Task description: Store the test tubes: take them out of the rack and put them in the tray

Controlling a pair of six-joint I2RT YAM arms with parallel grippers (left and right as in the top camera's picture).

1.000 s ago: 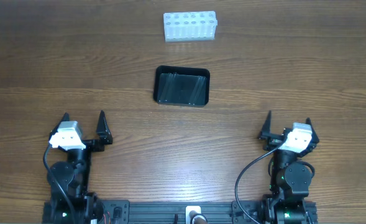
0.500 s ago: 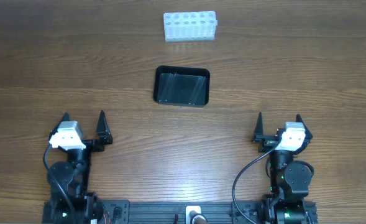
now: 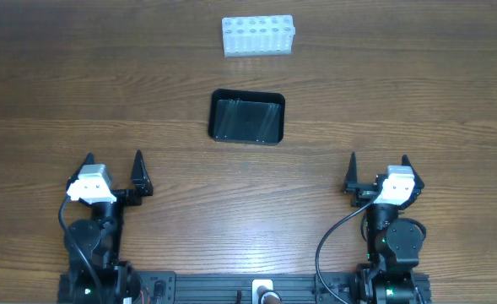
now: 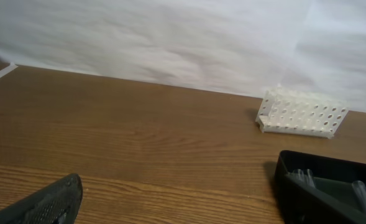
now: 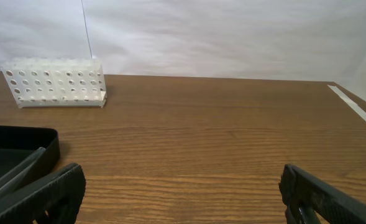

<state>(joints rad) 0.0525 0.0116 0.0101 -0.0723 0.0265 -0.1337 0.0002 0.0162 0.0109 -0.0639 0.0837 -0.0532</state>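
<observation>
Wood table (image 3: 62,84): rack (image 3: 258,35) sits just beyond tray (image 3: 247,93); test tubes (image 4: 361,190) look already inside tray. Fingers spread, empty, on left gripper (image 3: 113,157) and right gripper (image 3: 379,159), both well short of tray. Verify rack wells empty first.

The white plastic rack (image 3: 258,36) stands upright on the far side of the table, well ahead of both grippers and about midway between them, its long side facing them. Rows of round holes cover its top and its side wall. The black tray (image 3: 248,142), rectangular with rounded corners, sits flat between the rack and the grippers, apart from the rack. It lies ahead and to the right of the open left gripper (image 3: 113,157), and ahead and to the left of the open right gripper (image 3: 379,159), well apart from both. Clear test tubes (image 4: 361,191) lie flat inside the tray.
</observation>
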